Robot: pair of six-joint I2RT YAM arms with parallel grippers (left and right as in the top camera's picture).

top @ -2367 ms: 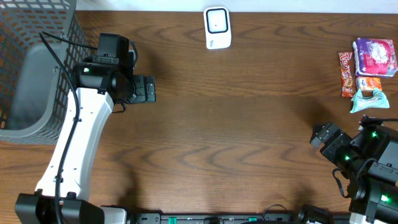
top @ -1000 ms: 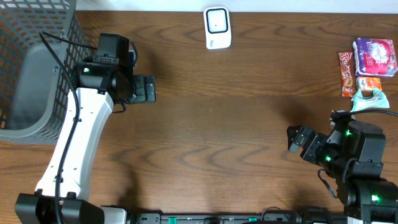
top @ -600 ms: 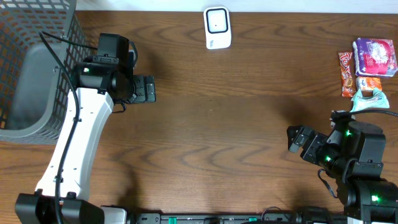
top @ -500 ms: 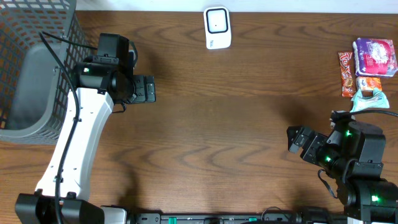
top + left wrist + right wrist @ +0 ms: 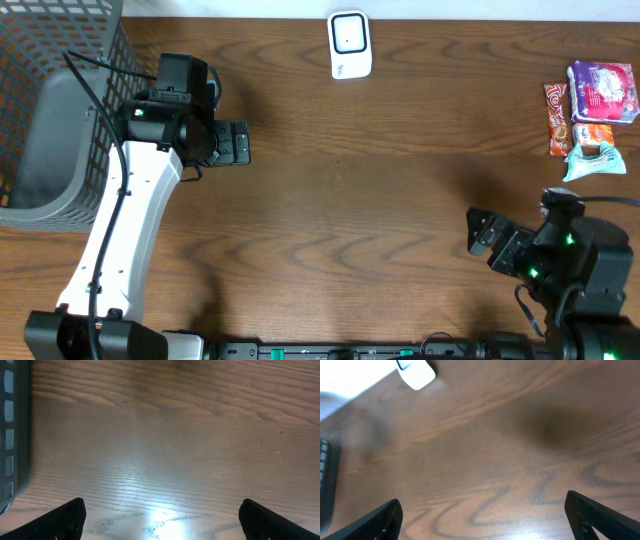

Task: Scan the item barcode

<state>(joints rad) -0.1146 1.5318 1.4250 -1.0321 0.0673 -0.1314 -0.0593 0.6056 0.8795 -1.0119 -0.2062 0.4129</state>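
wide bare table (image 5: 400, 200) mid; basket (image 5: 40, 120) blocks left; snacks (image 5: 590, 110) right

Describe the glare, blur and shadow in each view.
Overhead: sharp and evenly lit, with soft arm shadows on the table. Left wrist: a bright glare patch on the table at bottom centre; the basket edge at left is out of focus. Right wrist: the whole frame is soft, the white scanner is smeared at top left, and a dark shadow blotch lies right of centre.

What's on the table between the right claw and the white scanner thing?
Nothing. The overhead view shows only bare brown table between the right claw and the white scanner.
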